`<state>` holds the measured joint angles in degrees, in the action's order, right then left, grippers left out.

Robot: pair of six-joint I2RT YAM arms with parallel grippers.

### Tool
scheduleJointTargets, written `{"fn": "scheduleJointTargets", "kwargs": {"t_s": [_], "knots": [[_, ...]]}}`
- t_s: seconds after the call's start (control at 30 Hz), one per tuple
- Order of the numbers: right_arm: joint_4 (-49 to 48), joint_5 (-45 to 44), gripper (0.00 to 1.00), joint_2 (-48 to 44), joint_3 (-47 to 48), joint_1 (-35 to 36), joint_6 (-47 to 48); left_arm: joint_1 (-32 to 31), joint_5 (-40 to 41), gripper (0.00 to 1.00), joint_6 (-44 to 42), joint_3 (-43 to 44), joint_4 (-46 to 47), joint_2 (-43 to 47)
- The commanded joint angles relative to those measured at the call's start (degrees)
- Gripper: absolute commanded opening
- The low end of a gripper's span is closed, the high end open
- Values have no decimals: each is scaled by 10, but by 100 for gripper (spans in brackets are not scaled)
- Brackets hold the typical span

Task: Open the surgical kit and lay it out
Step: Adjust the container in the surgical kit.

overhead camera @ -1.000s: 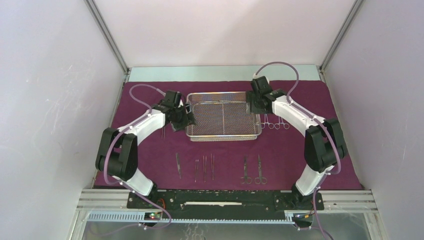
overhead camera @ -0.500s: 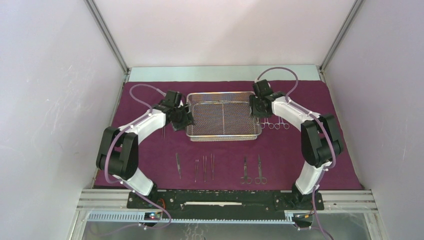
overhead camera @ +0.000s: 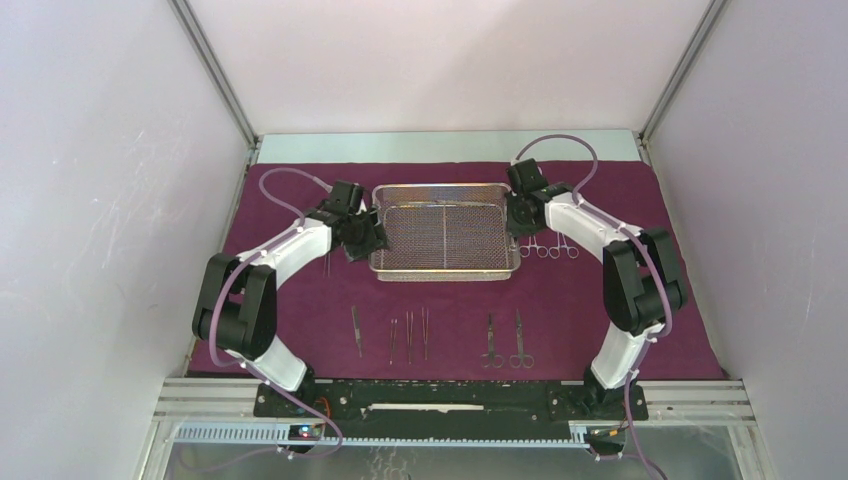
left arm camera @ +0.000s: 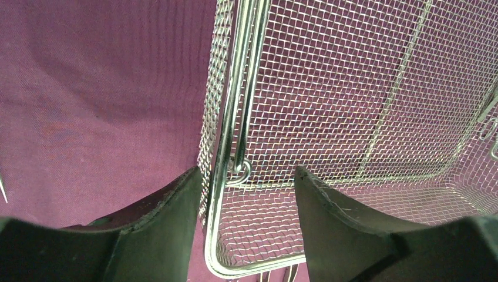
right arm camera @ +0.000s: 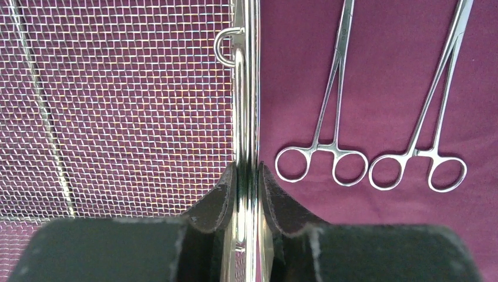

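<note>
The empty silver wire-mesh tray [overhead camera: 445, 232] sits on the spread maroon cloth [overhead camera: 600, 300]. My left gripper [overhead camera: 374, 240] is at the tray's left end. In the left wrist view it [left arm camera: 246, 176] is open and straddles the rim [left arm camera: 226, 117]. The outer finger is next to the mesh and the inner finger stands clear of it. My right gripper [overhead camera: 517, 222] is at the tray's right end. In the right wrist view it [right arm camera: 248, 171] is shut on the rim wire [right arm camera: 246, 88].
Ring-handled clamps [overhead camera: 548, 247] lie on the cloth just right of the tray, close to my right gripper; two of them [right arm camera: 329, 141] show in the right wrist view. Tweezers [overhead camera: 408, 335] and scissors [overhead camera: 505, 342] lie in a row nearer the arm bases. One slim instrument [overhead camera: 327, 264] lies beside the left arm.
My right jaws have closed onto the tray's right rim. The left jaws have narrowed a little around the left rim. The tray has hardly moved.
</note>
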<state>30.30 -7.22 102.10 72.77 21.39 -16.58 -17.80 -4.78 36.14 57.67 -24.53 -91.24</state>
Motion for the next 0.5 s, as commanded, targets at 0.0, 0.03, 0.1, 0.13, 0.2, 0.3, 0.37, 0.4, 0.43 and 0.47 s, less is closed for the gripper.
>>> {"fn": "scheduleJointTargets", "kwargs": {"t_s": [0.0, 0.03, 0.1, 0.13, 0.2, 0.3, 0.37, 0.4, 0.43, 0.47], "knots": [[-8, -9, 10, -53, 7, 4, -9, 3, -4, 64, 9, 7, 15, 8], [-2, -12, 8, -57, 11, 7, -9, 3, -5, 64, 9, 7, 15, 9], [7, -20, 7, -67, 19, 15, -9, 3, -6, 64, 9, 7, 16, 10], [11, -25, 7, -73, 24, 20, -8, 3, -6, 64, 9, 6, 16, 10], [21, -36, 6, -82, 39, 31, -7, 3, -8, 63, 9, 5, 17, 11], [41, -55, 6, -88, 69, 49, -3, 3, -10, 62, 10, 4, 19, 11], [59, -73, 6, -89, 91, 63, 0, 3, -12, 62, 10, 3, 19, 12], [65, -82, 6, -89, 103, 70, 2, 3, -11, 62, 10, 2, 19, 12], [71, -88, 6, -89, 110, 75, 3, 3, -11, 62, 10, 2, 19, 12], [74, -93, 6, -89, 113, 78, 5, 3, -12, 61, 10, 1, 19, 13]]}}
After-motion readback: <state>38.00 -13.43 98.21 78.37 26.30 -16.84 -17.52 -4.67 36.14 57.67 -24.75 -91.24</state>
